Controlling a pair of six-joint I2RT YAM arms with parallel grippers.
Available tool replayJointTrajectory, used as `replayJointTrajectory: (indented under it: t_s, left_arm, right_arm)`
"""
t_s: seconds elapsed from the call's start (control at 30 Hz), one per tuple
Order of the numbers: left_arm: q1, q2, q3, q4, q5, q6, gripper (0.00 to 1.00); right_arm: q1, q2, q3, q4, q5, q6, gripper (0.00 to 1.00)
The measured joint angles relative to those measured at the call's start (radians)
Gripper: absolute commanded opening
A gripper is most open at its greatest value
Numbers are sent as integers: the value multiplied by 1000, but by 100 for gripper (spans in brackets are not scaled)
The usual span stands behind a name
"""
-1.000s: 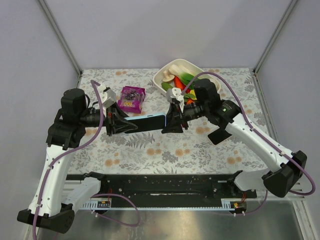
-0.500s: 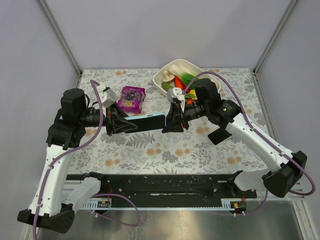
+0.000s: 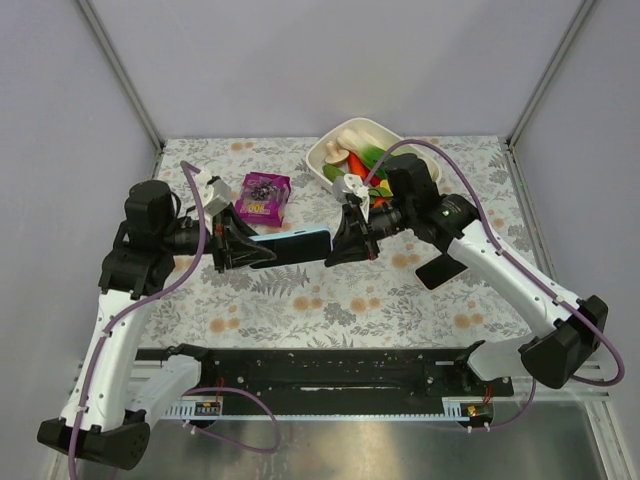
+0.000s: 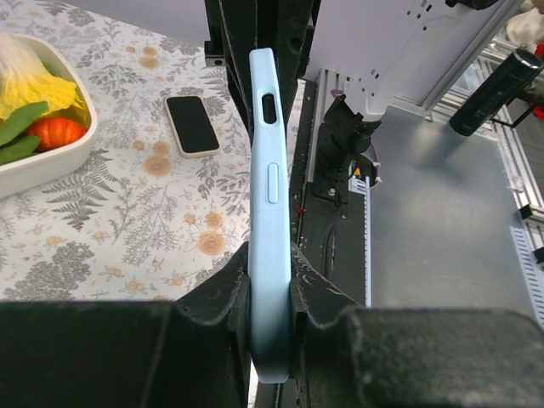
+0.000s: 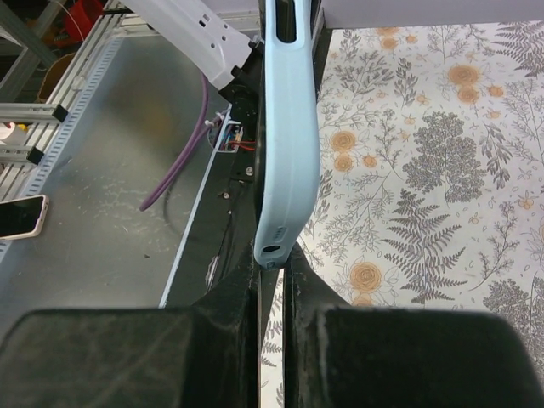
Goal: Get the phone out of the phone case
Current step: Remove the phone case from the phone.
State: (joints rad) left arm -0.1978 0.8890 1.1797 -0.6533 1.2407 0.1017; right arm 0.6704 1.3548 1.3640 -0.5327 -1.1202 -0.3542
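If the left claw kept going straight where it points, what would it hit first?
The left gripper grips the light blue phone case; straight on along it, it would probably meet the right gripper holding the other end.

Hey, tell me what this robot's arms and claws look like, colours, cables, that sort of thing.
The left arm and right arm have white shell links joined by black cylindrical joints, on black bases. A purple cable loops along each. The left claw and right claw are matte black, each with two wedge-shaped fingers; a white camera housing sits at each wrist.
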Motion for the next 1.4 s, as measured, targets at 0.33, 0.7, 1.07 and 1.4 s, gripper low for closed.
replayJointTrajectory:
  t_s: [0.33,0.7,1.07,1.4]
  left_arm:
    - [10,-16,-47,113,47,-74,0]
    - [11,-37,-69,288,116,-246,0]
    - [11,-60,-77,318,129,-282,0]
    - [11,-64,-93,357,118,-276,0]
  right_arm:
    - [-4,129,272,-410,-26,-331,0]
    - [46,278,683,-904,23,-771,0]
    - [82,365,874,-1060,72,-901,0]
    - [93,388,946,-1061,125,-914,0]
